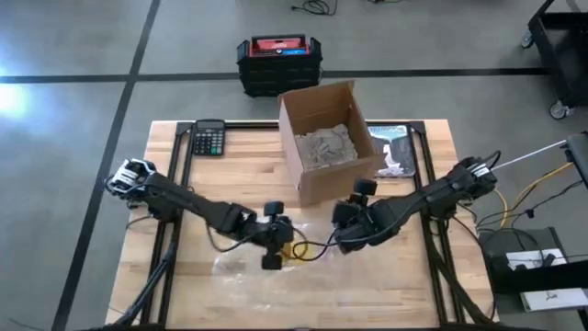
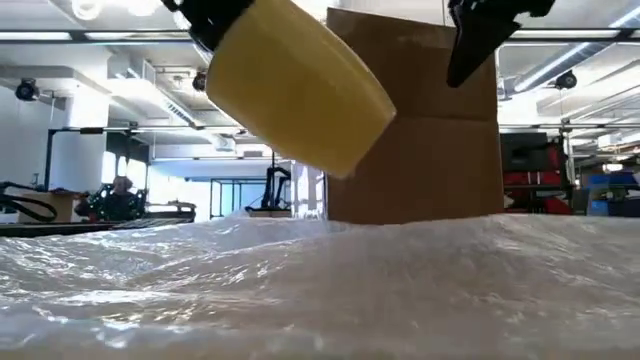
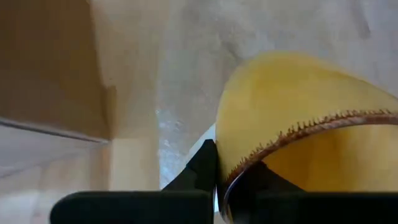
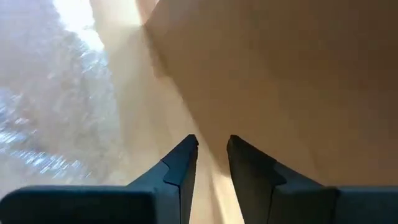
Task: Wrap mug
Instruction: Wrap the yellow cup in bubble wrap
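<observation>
A yellow mug (image 2: pixel 300 85) hangs tilted in the air over a clear sheet of bubble wrap (image 2: pixel 320 280), which lies spread on the table's near middle (image 1: pixel 262 271). My left gripper (image 1: pixel 276 241) is shut on the mug; in the high view only a bit of yellow (image 1: pixel 299 250) shows beside it. My right gripper (image 4: pixel 211 155) hovers just right of the mug, near the cardboard box's front wall. Its fingers are open by a narrow gap, with nothing between them. My left gripper holds the mug by its rim wall (image 3: pixel 249 158), one finger (image 3: pixel 202 165) outside and the other inside the opening. The fingers come from the table's left, slanting down. The mug is lifted clear of the bubble wrap and tilted, its closed bottom pointing down and right in the low view.
An open cardboard box (image 1: pixel 322 138) with crumpled paper inside stands at the table's far middle, right behind both grippers. A calculator (image 1: pixel 209 138) lies at the far left, and a printed sheet (image 1: pixel 397 152) lies right of the box. A black and red case (image 1: pixel 278 62) sits on the floor beyond.
</observation>
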Motion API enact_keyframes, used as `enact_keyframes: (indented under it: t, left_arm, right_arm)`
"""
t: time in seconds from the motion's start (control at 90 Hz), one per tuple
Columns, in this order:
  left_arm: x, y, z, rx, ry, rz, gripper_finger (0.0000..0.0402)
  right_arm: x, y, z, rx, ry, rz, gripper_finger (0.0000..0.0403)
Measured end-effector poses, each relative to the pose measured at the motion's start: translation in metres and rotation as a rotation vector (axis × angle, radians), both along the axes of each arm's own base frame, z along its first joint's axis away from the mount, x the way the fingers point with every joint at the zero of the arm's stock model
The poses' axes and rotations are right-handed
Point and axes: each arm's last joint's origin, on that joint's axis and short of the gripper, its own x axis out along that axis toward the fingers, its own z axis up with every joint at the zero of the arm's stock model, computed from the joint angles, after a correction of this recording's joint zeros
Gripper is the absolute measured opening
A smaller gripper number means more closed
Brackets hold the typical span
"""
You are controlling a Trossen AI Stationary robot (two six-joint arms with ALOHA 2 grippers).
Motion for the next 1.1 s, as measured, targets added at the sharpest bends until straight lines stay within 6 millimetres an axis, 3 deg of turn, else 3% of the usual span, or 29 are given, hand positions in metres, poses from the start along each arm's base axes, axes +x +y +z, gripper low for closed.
enact_keyframes:
  t: [0.133, 0.289, 0.456, 0.578, 1.1]
  left_arm:
    - [0.015, -0.006, 0.007, 0.027, 0.130, -0.032, 0.0000]
    - [0.041, -0.014, -0.005, 0.094, 0.256, -0.089, 0.0000]
    - [0.064, -0.016, -0.019, 0.147, 0.339, -0.135, 0.0000]
    - [0.072, -0.016, -0.017, 0.161, 0.330, -0.153, 0.0014]
    - [0.082, -0.018, 0.002, 0.109, 0.191, -0.176, 0.0188]
  right_arm:
    - [-0.003, 0.005, -0.003, 0.032, -0.001, -0.024, 0.0070]
    - [-0.010, 0.015, -0.006, 0.035, -0.002, -0.036, 0.0064]
    - [-0.031, 0.030, -0.005, 0.009, 0.052, -0.092, 0.0060]
    - [-0.047, 0.046, -0.005, -0.008, 0.038, -0.122, 0.0061]
    - [-0.088, 0.094, -0.010, 0.033, -0.080, -0.129, 0.0145]
